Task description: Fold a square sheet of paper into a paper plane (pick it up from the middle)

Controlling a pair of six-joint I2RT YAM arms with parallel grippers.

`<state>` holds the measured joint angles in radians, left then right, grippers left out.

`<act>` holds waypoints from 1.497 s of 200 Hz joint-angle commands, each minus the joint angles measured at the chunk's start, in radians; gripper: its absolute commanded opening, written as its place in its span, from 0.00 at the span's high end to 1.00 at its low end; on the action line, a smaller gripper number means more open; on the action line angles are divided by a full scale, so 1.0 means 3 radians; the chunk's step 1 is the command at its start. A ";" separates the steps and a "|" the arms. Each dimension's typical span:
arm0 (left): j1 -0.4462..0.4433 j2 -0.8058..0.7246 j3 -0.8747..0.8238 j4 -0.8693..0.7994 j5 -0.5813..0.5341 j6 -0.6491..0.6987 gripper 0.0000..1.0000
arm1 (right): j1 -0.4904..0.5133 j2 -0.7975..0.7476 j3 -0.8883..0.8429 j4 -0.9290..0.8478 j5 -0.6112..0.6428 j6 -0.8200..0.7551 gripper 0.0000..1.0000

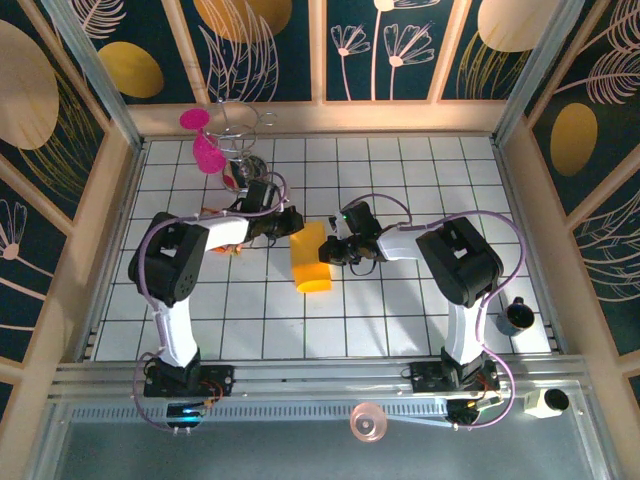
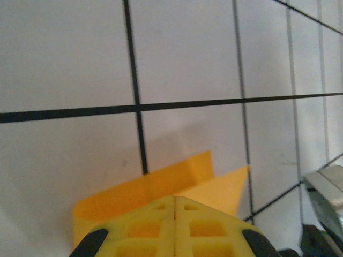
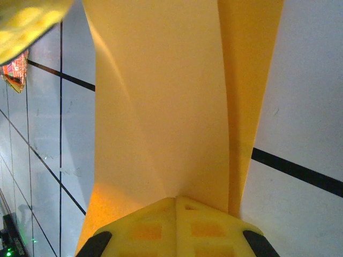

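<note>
The square sheet of paper (image 1: 312, 260) is orange-yellow and folded into a long band, lying between the two arms on the white tiles. My left gripper (image 1: 291, 222) (image 2: 176, 198) is shut on its far left edge; a slanted flap (image 2: 220, 187) sticks out past the yellow fingers. From the right side, my right gripper (image 1: 336, 246) (image 3: 176, 199) is shut on the paper (image 3: 161, 107), which stretches away from the jaws with a lengthwise fold on its right. A yellow fingertip (image 3: 27, 21) of the left gripper shows at the top left of the right wrist view.
A pink glass (image 1: 207, 150) and a wire stand (image 1: 240, 130) are at the back left. The red-and-yellow snack packet (image 3: 16, 72) lies left of the paper. A dark cup (image 1: 518, 315) stands at the right edge. Wooden walls enclose the tiled table (image 1: 400, 310).
</note>
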<state>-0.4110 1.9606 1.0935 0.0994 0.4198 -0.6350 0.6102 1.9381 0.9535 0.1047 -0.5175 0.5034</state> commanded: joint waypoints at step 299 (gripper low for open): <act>-0.0492 -0.0642 -0.1128 0.0299 0.0310 -0.0819 0.94 | -0.0191 0.0575 0.0263 -0.1283 0.0860 -0.0517 0.96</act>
<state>-0.5472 1.7466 0.7345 0.2966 0.5194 -0.9203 0.5812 1.9907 1.1168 -0.0875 -0.4923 0.3645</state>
